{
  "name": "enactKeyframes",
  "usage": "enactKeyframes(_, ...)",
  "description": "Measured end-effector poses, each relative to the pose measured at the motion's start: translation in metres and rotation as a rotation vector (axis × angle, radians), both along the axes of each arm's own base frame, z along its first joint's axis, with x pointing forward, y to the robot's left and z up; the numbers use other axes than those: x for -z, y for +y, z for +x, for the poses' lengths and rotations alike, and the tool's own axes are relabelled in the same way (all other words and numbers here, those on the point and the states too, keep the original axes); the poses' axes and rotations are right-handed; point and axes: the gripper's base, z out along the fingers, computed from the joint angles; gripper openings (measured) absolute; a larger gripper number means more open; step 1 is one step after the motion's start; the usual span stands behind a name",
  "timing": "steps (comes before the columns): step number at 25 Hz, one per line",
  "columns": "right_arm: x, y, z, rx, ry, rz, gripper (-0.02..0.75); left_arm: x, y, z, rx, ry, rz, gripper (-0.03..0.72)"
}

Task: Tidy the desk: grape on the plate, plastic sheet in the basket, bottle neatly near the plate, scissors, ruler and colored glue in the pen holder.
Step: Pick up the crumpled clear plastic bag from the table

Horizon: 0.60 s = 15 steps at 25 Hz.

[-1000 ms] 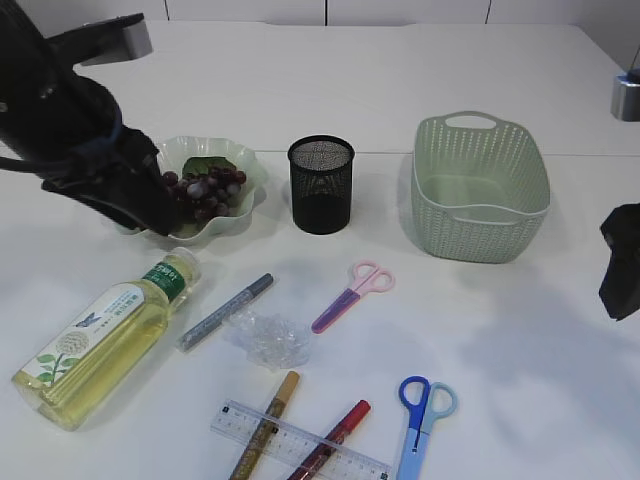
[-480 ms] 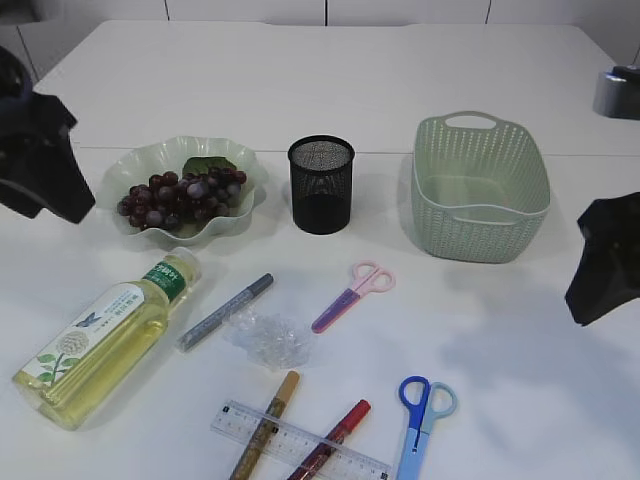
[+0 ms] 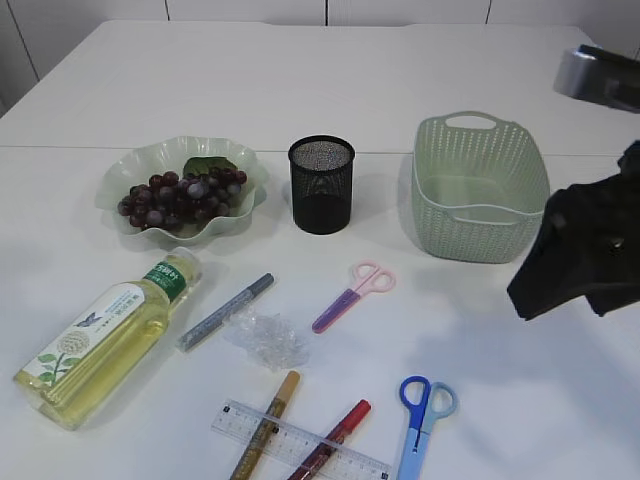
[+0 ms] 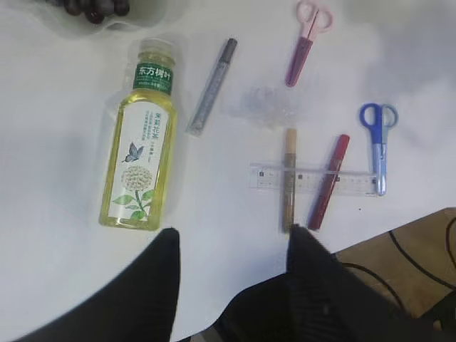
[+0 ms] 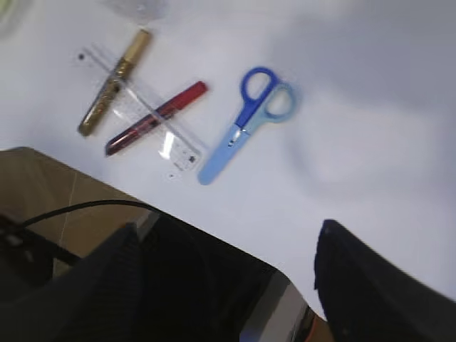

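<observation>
White desk. Blue scissors [image 5: 251, 122] front-right of pen holder [image 3: 321, 184], blades toward front edge; right gripper [image 5: 228, 249] nearer, wide, empty.

- Rear half of the tabletop [image 3: 330, 70]: bare behind the plate [image 3: 118, 190], pen holder [image 3: 321, 184] and basket [image 3: 481, 187]
- Gaps on both sides of the pen holder separate it from plate and basket
- Pen holder and basket mouths face up, unobstructed from above
- Front centre: crowded; the ruler [image 3: 298, 443] lies across the gold glue pen [image 3: 266, 424] and red glue pen [image 3: 331, 439], with the plastic sheet [image 3: 268, 338] just behind
- Front right: bare tabletop beside the blue scissors [image 3: 421, 412]; the right pincer [image 3: 570, 265] hangs above it, jaws apart
- The bottle [image 3: 107, 339] lies slantwise across the front left
</observation>
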Motion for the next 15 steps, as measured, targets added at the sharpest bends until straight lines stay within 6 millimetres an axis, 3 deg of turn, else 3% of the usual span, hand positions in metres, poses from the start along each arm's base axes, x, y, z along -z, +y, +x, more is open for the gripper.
enactKeyframes(7, 0.019, 0.018, 0.007, -0.178, 0.032, -0.031, 0.583, -0.028, 0.020, -0.051, -0.049, -0.124, -0.082, 0.363)
enactKeyframes(11, 0.035, 0.041, 0.014, -0.262, 0.053, -0.077, 0.583, -0.034, 0.025, -0.064, -0.066, -0.154, -0.109, 0.363)
enactKeyframes(15, 0.042, 0.060, 0.034, -0.313, 0.049, -0.118, 0.583, -0.036, 0.027, -0.069, -0.074, -0.162, -0.119, 0.363)
